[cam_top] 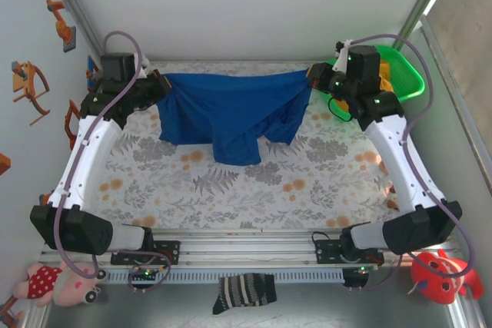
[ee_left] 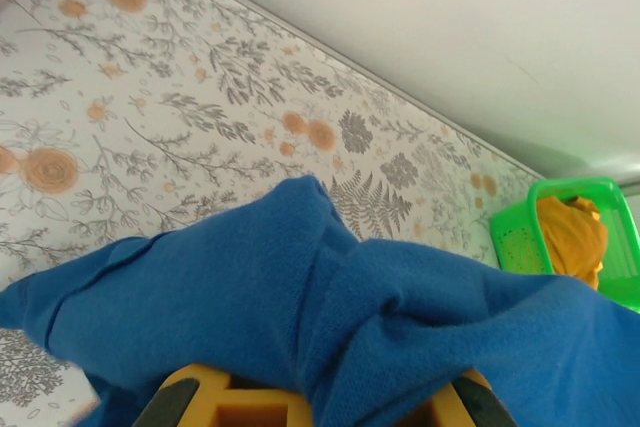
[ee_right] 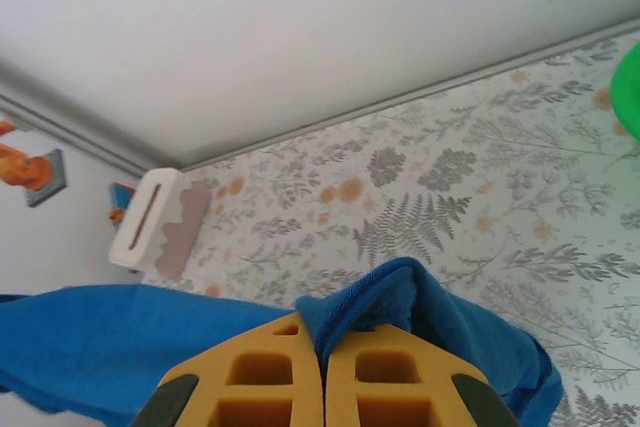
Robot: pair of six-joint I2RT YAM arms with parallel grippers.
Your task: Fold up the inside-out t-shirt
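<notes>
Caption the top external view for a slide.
Left hand and right hand hold the blue t-shirt stretched between them over the floral table.

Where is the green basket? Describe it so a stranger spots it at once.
Start at the floral-patterned table and go to its far right corner, just behind the right arm. There sits the green basket, a bright green plastic tub. It alone holds a yellow-orange garment, unlike the blue t-shirt stretched across the table's far side.
</notes>
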